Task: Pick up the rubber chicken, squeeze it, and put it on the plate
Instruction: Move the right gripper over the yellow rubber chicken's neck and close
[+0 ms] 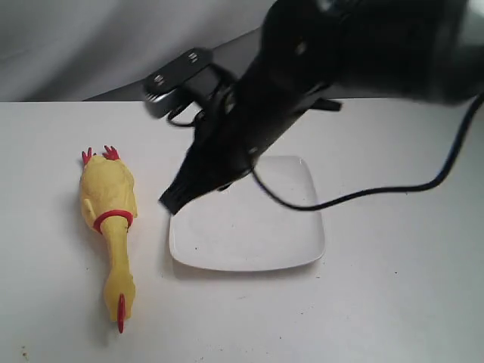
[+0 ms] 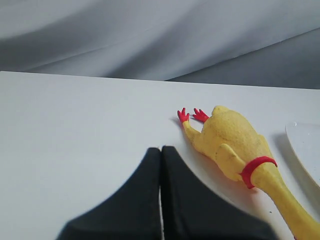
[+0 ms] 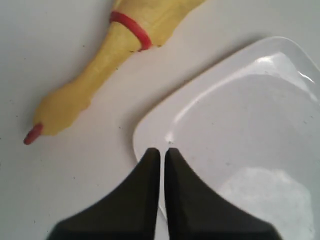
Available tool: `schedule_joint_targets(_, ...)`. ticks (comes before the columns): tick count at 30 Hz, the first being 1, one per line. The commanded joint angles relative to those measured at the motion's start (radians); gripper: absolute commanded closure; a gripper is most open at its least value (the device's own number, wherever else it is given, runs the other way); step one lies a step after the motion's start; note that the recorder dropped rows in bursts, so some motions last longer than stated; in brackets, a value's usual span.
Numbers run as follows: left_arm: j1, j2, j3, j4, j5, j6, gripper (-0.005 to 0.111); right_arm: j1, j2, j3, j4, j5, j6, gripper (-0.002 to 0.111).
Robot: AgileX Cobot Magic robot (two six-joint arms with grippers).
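Note:
The rubber chicken (image 1: 110, 198) lies flat on the white table, left of the plate (image 1: 257, 242), red feet toward the back and red comb toward the front. It is apart from the plate. My right gripper (image 1: 171, 203) reaches across from the right and hovers over the plate's left edge, shut and empty. In the right wrist view its fingertips (image 3: 161, 151) stand over the plate's corner (image 3: 240, 115), with the chicken's neck and head (image 3: 95, 75) beyond. In the left wrist view my left gripper (image 2: 161, 150) is shut and empty, short of the chicken's body (image 2: 230, 135). The exterior view does not show the left gripper.
The right arm's black body and cable (image 1: 393, 189) hang over the back and right of the plate. The table's far edge (image 2: 100, 76) meets a grey draped backdrop. Bare white tabletop (image 1: 408, 287) lies right of and in front of the plate.

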Motion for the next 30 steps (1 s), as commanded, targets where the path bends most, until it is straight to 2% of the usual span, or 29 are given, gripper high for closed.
schedule_joint_targets(1,0.005,-0.002,0.004,0.0,-0.007,-0.003,0.107,0.119,0.073,0.003,-0.151,-0.119,0.135,0.083)
schedule_joint_targets(4,0.005,-0.002,0.004,0.0,-0.007,-0.003,0.107,0.139,0.12,-0.052,-0.169,-0.078,0.206,0.057)
schedule_joint_targets(6,0.005,-0.002,0.004,0.0,-0.007,-0.003,0.107,0.139,0.155,-0.129,-0.159,0.001,0.237,0.05)
schedule_joint_targets(10,0.005,-0.002,0.004,0.0,-0.007,-0.003,0.107,0.143,0.222,-0.264,-0.078,0.104,0.246,0.051)
schedule_joint_targets(17,0.005,-0.002,0.004,0.0,-0.007,-0.003,0.107,0.186,0.37,-0.356,-0.07,0.108,0.244,0.052)
schedule_joint_targets(30,0.005,-0.002,0.004,0.0,-0.007,-0.003,0.107,0.196,0.481,-0.367,-0.062,-0.074,0.277,0.052)
